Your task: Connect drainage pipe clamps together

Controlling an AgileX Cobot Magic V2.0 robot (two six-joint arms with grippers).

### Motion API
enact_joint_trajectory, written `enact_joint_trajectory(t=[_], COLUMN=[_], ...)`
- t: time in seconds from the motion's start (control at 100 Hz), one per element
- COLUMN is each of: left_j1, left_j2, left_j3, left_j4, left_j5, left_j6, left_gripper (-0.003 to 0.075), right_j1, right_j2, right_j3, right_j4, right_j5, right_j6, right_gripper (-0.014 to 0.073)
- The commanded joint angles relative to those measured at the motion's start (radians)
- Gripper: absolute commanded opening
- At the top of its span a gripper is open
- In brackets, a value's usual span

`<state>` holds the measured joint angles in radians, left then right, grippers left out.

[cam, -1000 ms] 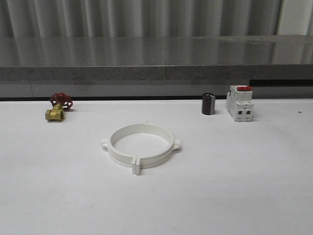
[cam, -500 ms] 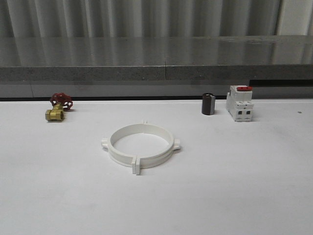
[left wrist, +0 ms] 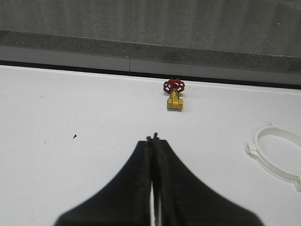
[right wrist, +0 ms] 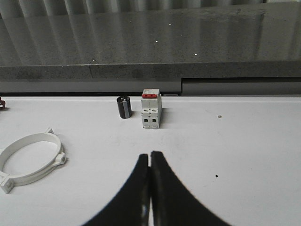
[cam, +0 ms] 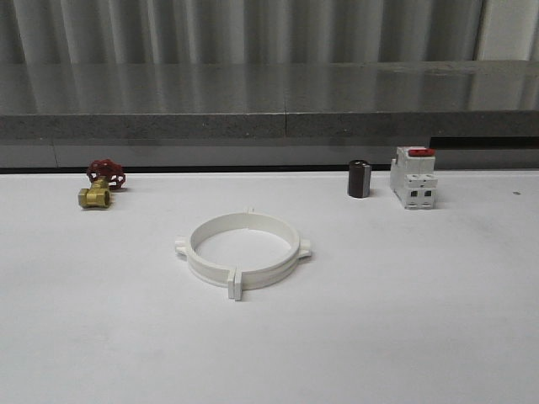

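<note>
White table (cam: pixel 421 320) across the whole front view, backed by a grey stone ledge (cam: pixel 269 105) and ribbed grey wall panels (cam: pixel 236 29). Near the table's middle, slightly left of centre: clamps (cam: pixel 242 252), two white half-rings lying flat and closed into one ring, tabs meeting at the near side and at the far side, small lugs jutting from the left and right flanks; seen again in the left wrist view (left wrist: pixel 277 153) and the right wrist view (right wrist: pixel 32 160). Far right, close to the ledge: white boxy switch (cam: pixel 413 178) with a red top, upright, seen also from the right wrist (right wrist: pixel 151 109). Just left of the switch, apart from it: small dark cylinder (cam: pixel 359 178), upright, also in the right wrist view (right wrist: pixel 124 106). Far left, close to the ledge: brass valve (cam: pixel 98 186) with a red handwheel, well apart from the ring, seen also from the left wrist (left wrist: pixel 174 95). Left gripper (left wrist: pixel 153 139) above bare table, black fingers pressed together with nothing between them, pointed toward the valve, ring off to one side. Right gripper (right wrist: pixel 150 154) likewise above bare table, fingers pressed together on nothing, pointed toward the switch. Both grippers well clear of the ring, neither touching anything on the table.
</note>
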<state>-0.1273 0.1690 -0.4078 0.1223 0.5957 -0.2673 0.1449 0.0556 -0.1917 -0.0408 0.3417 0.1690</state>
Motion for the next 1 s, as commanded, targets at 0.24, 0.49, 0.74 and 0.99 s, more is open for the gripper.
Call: enact_joint_trajectory(t=[0.24,0.49,0.74,0.99], left_j1=[0.002,0.002,0.002,0.002], left_j2=[0.009,0.009,0.009,0.009], left_j3=[-0.025,-0.025,-0.025,-0.025], left_j4=[-0.005,-0.005,-0.005,-0.005], left_j5=[-0.073,-0.073,-0.073,-0.073], left_j6=[0.0,0.0,0.0,0.0], left_gripper=[-0.002,-0.002,-0.002,-0.002], right_j1=[-0.026,-0.136,-0.151,-0.151], right_j2=[-0.086,-0.086,-0.086,-0.086], right_j3=[0.146,0.205,0.204,0.204], right_j4=[0.016,0.016,0.014,0.013], right_j5=[-0.183,-0.276,-0.294,-0.306], right_j6=[-0.016,-0.01,-0.01,-0.01], right_gripper=[-0.0118,-0.0118,-0.0118,-0.0118])
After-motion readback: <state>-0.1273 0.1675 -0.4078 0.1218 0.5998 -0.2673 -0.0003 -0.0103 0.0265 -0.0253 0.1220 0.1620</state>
